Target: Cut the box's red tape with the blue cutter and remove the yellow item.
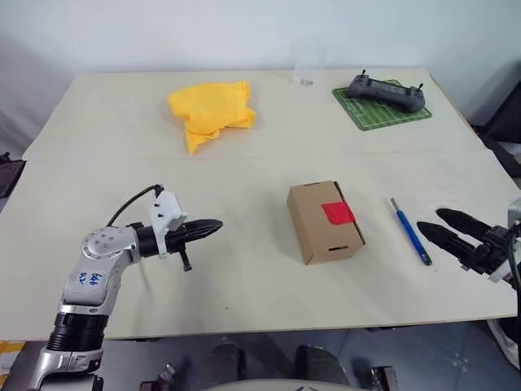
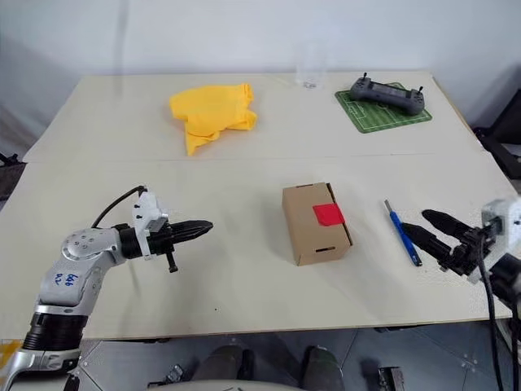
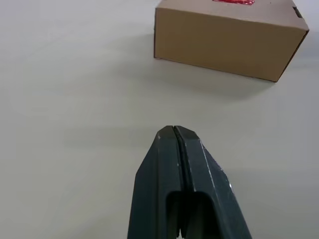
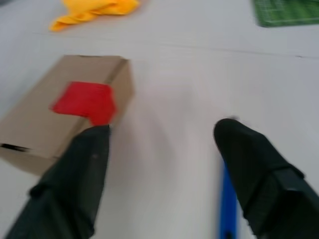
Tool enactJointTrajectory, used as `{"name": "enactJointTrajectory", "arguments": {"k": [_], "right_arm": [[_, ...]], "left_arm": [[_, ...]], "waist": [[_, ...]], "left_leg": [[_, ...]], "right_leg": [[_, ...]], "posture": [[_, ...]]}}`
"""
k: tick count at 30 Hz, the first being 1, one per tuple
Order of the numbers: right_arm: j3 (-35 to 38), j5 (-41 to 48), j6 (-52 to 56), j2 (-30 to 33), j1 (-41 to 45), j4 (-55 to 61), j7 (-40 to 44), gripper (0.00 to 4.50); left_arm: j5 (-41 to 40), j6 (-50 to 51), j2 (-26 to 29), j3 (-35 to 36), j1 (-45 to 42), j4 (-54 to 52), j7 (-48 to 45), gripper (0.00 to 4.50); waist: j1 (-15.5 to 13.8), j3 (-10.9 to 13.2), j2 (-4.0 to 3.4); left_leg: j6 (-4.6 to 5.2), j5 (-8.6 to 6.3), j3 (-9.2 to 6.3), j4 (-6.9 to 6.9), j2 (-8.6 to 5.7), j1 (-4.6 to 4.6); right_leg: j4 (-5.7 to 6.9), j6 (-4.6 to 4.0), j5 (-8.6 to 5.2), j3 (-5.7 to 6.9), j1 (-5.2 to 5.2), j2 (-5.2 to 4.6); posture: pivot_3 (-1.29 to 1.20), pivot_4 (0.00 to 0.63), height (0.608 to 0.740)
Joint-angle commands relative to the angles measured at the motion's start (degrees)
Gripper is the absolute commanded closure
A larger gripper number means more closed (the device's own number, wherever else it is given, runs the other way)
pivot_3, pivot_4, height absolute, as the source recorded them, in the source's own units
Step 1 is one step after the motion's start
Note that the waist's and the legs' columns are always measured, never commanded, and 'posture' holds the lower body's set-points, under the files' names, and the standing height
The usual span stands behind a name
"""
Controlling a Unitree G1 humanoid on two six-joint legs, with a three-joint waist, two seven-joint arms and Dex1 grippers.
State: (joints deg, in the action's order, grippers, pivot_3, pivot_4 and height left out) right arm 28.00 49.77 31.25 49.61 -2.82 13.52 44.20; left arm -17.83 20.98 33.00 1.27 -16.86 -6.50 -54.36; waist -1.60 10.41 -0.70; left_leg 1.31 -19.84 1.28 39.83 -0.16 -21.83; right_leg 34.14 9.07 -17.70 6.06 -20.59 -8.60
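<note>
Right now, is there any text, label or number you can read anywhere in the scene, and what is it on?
Blue handwritten marks on the left arm's grey housing: too small to read for certain.
Small label at the base of the clear cup: too blurred to read.
The box, red tape and blue cutter: no text visible.

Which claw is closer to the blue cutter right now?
Right. The right claw sits open just beside the blue cutter, not touching it. The left claw is shut, far across the box.
</note>
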Motion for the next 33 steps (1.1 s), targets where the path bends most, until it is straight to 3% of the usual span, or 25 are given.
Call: {"name": "enactJointTrajectory", "arguments": {"k": [1,4,7,12,18,22,33], "right_arm": [[-10.7,-10.7,-4.0,-2.6,7.7,1.3,-4.4,2.34],[-21.3,-25.2,-12.5,-6.0,14.0,-4.0,-7.1,3.4],[-25.2,-33.1,-19.4,-9.0,17.0,-9.7,-9.0,4.47],[-28.9,-38.2,-21.8,-13.9,19.8,-13.9,-10.6,4.47],[-31.6,-34.6,-15.2,-16.0,17.5,-4.6,-5.4,4.47],[-33.3,-33.8,-8.9,-17.3,16.2,1.2,-5.9,4.47],[-36.8,-36.0,-4.3,-21.5,17.8,4.6,-7.1,4.47]], "left_arm": [[0.7,1.8,-1.9,-4.5,-1.7,-2.3,1.2,4.5],[1.6,2.6,-4.3,-7.3,-4.8,-0.2,2.6,4.5],[3.1,3.8,-7.5,-9.6,-8.3,2.6,5.4,4.5],[6.6,4.9,-14.6,-14.3,-13.7,7.6,10.4,4.5],[7.5,7.1,-17.9,-15.8,-15.5,9.2,12.1,4.5],[7.3,9.4,-16.3,-15.9,-14.3,7.0,11.5,4.5],[3.2,16.3,-6.1,-9.5,-6.4,-6.7,9.2,4.5]], "waist": [[0.3,0.0,0.01],[0.4,0.1,0.08],[-0.3,0.1,0.05],[0.1,0.1,0.07],[0.6,0.0,0.12],[0.5,0.0,0.12],[1.0,0.0,0.11]], "left_leg": [[0.0,0.0,0.06,0.0,-0.05,0.01],[-0.03,0.01,0.16,-0.01,-0.11,0.12],[-0.09,0.03,0.17,-0.04,-0.16,0.07],[-0.08,0.03,0.41,-0.02,-0.23,-0.2],[-0.12,0.04,0.61,-0.06,-0.11,-0.26],[-0.12,0.05,0.67,-0.03,-0.11,-0.26],[-0.15,0.06,0.56,0.09,-0.07,-0.25]], "right_leg": [[-0.01,0.0,0.0,-0.06,-0.02,0.0],[0.14,-0.03,0.0,-0.12,-0.07,0.05],[0.41,-0.02,-0.01,-0.08,-0.23,0.03],[0.47,-0.02,0.0,-0.02,-0.46,0.04],[0.58,-0.04,-0.02,0.01,-0.67,0.11],[0.62,-0.05,-0.02,-0.03,-0.73,0.1],[0.82,-0.06,-0.02,-0.21,-0.86,0.07]], "posture": [[0.0,0.15,0.74],[0.0,0.15,0.74],[0.0,0.15,0.74],[0.0,0.15,0.74],[0.0,0.15,0.74],[0.0,0.15,0.74],[0.0,0.15,0.74]]}}
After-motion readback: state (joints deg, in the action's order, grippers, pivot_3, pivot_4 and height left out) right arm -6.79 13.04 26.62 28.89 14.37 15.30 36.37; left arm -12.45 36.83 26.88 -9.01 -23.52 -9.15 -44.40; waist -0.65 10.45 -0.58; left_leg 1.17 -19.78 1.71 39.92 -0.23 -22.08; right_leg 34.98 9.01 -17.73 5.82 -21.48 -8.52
